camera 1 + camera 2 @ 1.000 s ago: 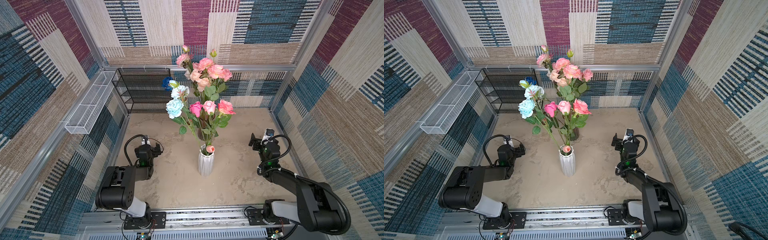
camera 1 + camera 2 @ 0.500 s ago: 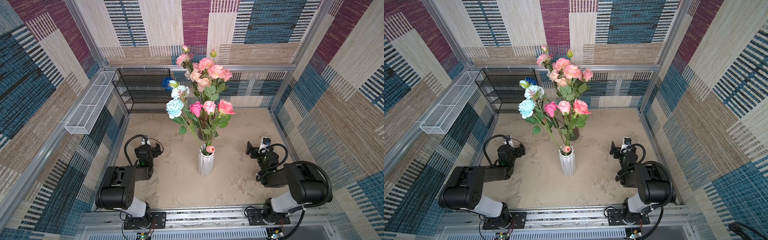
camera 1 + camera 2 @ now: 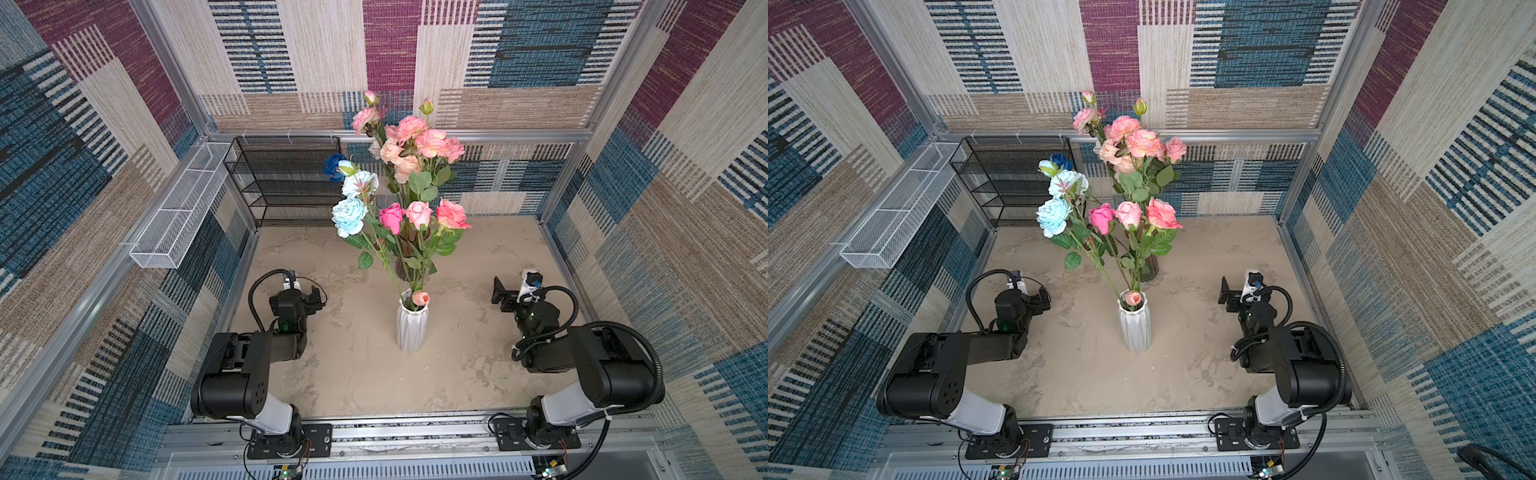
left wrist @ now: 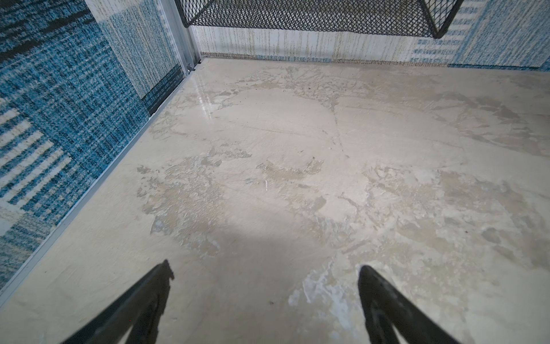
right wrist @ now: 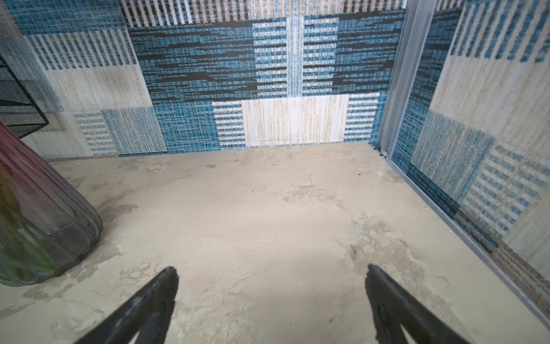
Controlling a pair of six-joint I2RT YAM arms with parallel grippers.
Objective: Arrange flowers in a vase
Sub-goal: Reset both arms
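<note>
A white ribbed vase (image 3: 411,328) (image 3: 1134,328) stands mid-floor. It holds a short pink rosebud (image 3: 420,297), and long stems rise from it to pale blue (image 3: 349,215) and pink flowers (image 3: 417,214). Just behind it stands a dark glass vase (image 3: 401,270) (image 5: 44,220), under a tall peach and pink cluster (image 3: 415,141). My left gripper (image 3: 313,297) (image 4: 263,268) hangs open and empty low over the floor, left of the white vase. On the other side of that vase, my right gripper (image 3: 500,291) (image 5: 269,269) is open and empty too.
A black mesh shelf (image 3: 286,183) stands in the back left corner, with a deep blue flower (image 3: 333,166) at its right edge. A white wire basket (image 3: 178,220) hangs on the left wall. Patterned walls close in on all sides, and each gripper has bare floor ahead of it.
The right arm has folded back over its base, and its gripper has drawn slightly toward the front. The left arm and the flowers have not moved.
</note>
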